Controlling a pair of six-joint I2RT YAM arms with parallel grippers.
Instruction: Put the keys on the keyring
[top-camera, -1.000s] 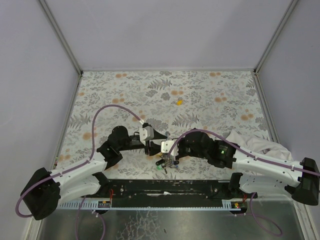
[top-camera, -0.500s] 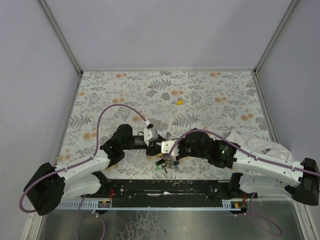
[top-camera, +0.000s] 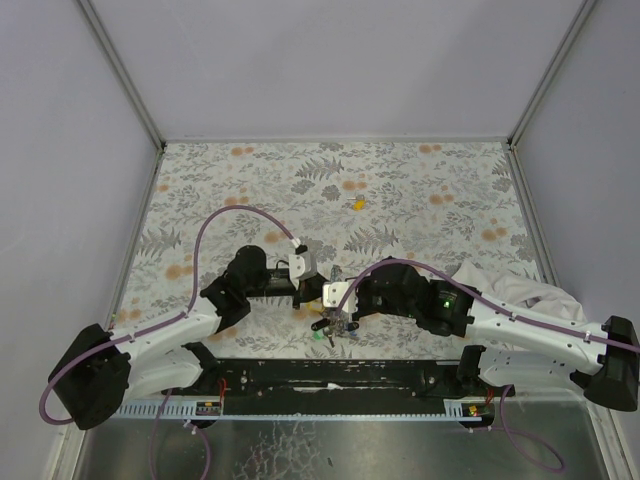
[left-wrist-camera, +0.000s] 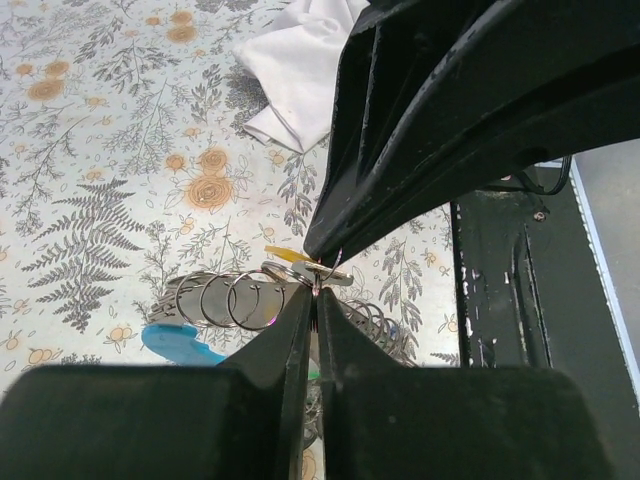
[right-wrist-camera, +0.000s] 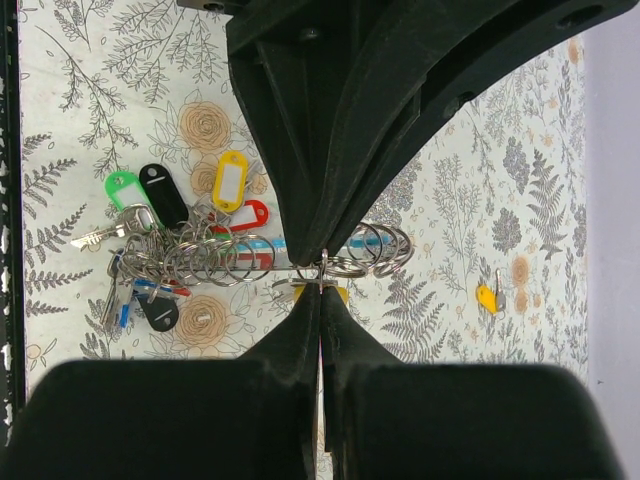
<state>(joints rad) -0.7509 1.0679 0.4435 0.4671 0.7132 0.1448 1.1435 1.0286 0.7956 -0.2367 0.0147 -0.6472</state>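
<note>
The keyring (right-wrist-camera: 322, 266) is a thin silvery ring held between both grippers, tip to tip. My right gripper (right-wrist-camera: 322, 285) is shut on it from one side, and my left gripper (left-wrist-camera: 316, 292) is shut on it from the other side. A yellow-capped key (right-wrist-camera: 338, 293) hangs at the ring and also shows in the left wrist view (left-wrist-camera: 285, 254). A row of silvery rings (right-wrist-camera: 215, 260) carries the green (right-wrist-camera: 125, 188), black (right-wrist-camera: 162, 193), yellow (right-wrist-camera: 228, 180) and red (right-wrist-camera: 245, 215) tags. Another yellow key (top-camera: 356, 204) lies alone further back on the table. In the top view the grippers meet near the front edge, the left (top-camera: 318, 296) beside the right (top-camera: 330, 306).
A white cloth (top-camera: 510, 285) lies crumpled at the right of the floral table. A light-blue curved strip (left-wrist-camera: 180, 343) lies under the rings. The black base rail (top-camera: 340, 375) runs along the near edge, close to the key cluster (top-camera: 328, 325).
My left arm has shut its gripper against the right gripper's tips. The right arm and the key cluster have stayed put.
</note>
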